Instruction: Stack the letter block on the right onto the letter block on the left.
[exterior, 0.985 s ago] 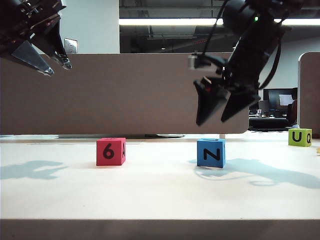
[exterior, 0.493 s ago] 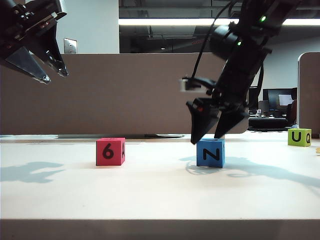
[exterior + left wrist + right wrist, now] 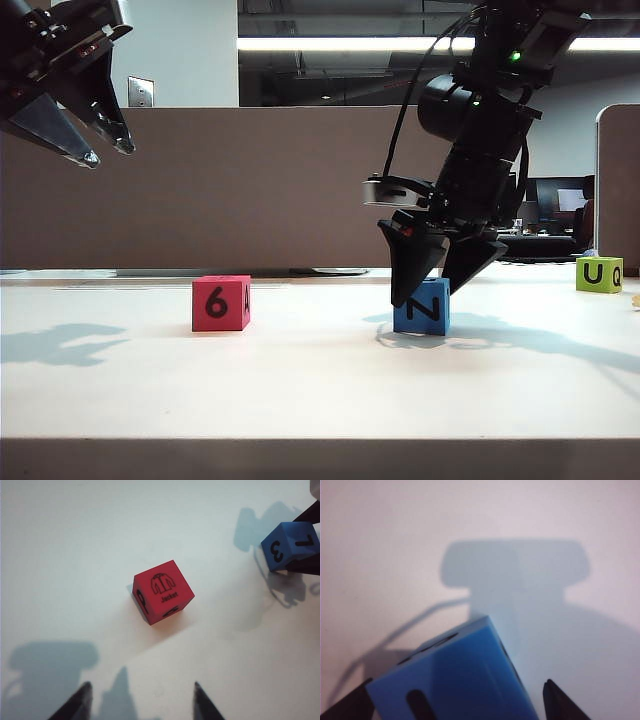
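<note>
While the left end effector [image 3: 100,150] hung spread aloft, the right end effector [image 3: 432,283], fingers apart, straddled the blue block [image 3: 422,306], seemingly light, rigid, best pinched across flat opposite faces.

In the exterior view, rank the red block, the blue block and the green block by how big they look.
1. Red block and blue block: about alike, so no ranking between them.
2. Green block: looks smallest, but it sits farther back, so it may not really be smaller.
</note>
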You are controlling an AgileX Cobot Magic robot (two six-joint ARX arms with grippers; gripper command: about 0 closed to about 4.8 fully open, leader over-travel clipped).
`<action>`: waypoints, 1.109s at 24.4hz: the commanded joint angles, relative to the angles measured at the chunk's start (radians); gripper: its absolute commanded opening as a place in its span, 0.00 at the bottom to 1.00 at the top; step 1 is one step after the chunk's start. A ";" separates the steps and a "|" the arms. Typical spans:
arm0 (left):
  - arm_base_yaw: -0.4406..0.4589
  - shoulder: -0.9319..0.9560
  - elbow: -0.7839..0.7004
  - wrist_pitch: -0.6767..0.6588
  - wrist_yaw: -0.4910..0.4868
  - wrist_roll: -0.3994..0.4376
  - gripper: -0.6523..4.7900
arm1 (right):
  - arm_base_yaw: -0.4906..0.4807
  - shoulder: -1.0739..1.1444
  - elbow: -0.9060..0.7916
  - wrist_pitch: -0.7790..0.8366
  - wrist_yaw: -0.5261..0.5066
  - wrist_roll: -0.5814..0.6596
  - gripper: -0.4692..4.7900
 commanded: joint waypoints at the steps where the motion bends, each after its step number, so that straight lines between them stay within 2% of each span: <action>1: 0.002 -0.003 0.007 0.004 0.003 0.005 0.58 | 0.001 -0.007 0.004 -0.002 -0.006 -0.002 1.00; 2: 0.002 -0.003 0.007 0.004 0.003 0.005 0.58 | 0.001 -0.007 0.004 0.001 -0.005 -0.003 0.99; 3: 0.002 -0.003 0.007 0.004 0.003 0.005 0.58 | 0.001 -0.008 0.004 0.004 -0.003 -0.003 0.93; 4: 0.002 -0.003 0.007 0.004 0.003 0.005 0.58 | 0.001 -0.008 0.004 0.008 -0.005 -0.003 0.81; 6: 0.002 -0.003 0.007 0.004 0.003 0.005 0.58 | 0.001 -0.008 0.004 0.007 -0.006 -0.003 0.73; 7: 0.002 -0.003 0.007 0.004 0.003 0.005 0.58 | 0.001 -0.008 0.004 0.007 -0.006 -0.003 0.66; 8: 0.002 -0.003 0.007 0.004 0.003 0.005 0.58 | 0.001 -0.008 0.004 0.007 -0.006 -0.003 0.64; 17: 0.002 -0.004 0.008 0.007 -0.004 0.005 0.58 | 0.002 -0.010 0.043 0.002 -0.004 0.001 0.65; 19: 0.002 -0.006 0.011 0.010 -0.004 0.005 0.58 | 0.004 -0.010 0.123 -0.033 -0.009 0.013 0.65; 22: 0.002 -0.006 0.024 0.011 -0.004 0.003 0.58 | 0.008 -0.010 0.252 -0.051 -0.107 0.075 0.66; 24: 0.002 -0.006 0.033 0.013 -0.004 0.003 0.58 | 0.023 -0.009 0.327 -0.040 -0.146 0.108 0.71; 26: 0.002 -0.006 0.041 0.013 -0.003 0.002 0.58 | 0.062 -0.002 0.412 -0.034 -0.161 0.096 0.75; 27: 0.002 -0.006 0.044 0.013 -0.003 0.002 0.58 | 0.088 -0.002 0.444 -0.032 -0.186 0.050 0.76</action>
